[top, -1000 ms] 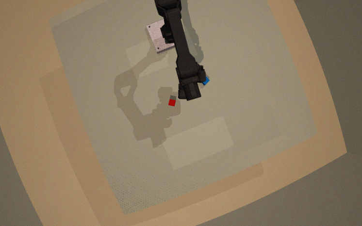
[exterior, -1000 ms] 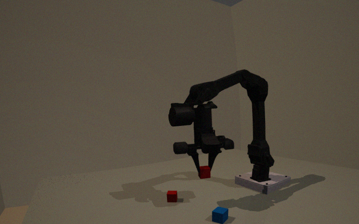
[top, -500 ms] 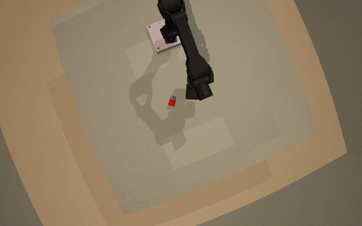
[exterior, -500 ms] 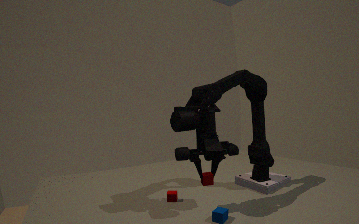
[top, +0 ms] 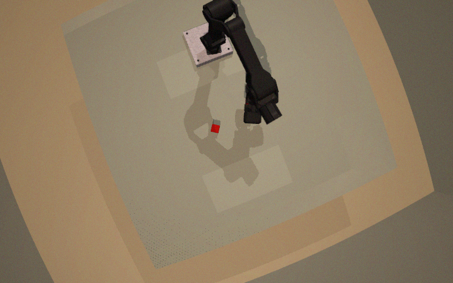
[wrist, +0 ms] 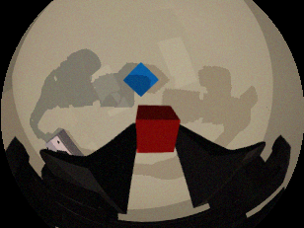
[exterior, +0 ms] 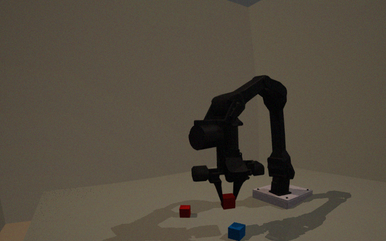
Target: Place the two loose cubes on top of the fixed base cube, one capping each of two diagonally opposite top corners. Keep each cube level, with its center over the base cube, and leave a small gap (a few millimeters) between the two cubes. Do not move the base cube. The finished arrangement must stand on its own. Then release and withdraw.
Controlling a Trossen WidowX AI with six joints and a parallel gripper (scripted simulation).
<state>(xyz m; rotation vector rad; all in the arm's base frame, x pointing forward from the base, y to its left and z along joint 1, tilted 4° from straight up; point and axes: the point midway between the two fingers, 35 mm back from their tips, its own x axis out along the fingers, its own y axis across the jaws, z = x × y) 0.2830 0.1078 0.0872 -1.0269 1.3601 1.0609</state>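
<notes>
Legible texts, labels, brands, numbers and signs: none. Faces of the blue cube (exterior: 236, 231) (wrist: 141, 79), and of the red cube (top: 215, 128) (exterior: 184, 211) well apart from it: no readable marking.

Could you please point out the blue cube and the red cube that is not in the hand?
Blue cube (exterior: 236, 231) (wrist: 141, 79): exterior view, front side; wrist view, middle of the top.
Loose red cube on the table (top: 215, 128) (exterior: 184, 211): top view, upper face; exterior view, front face.
</notes>
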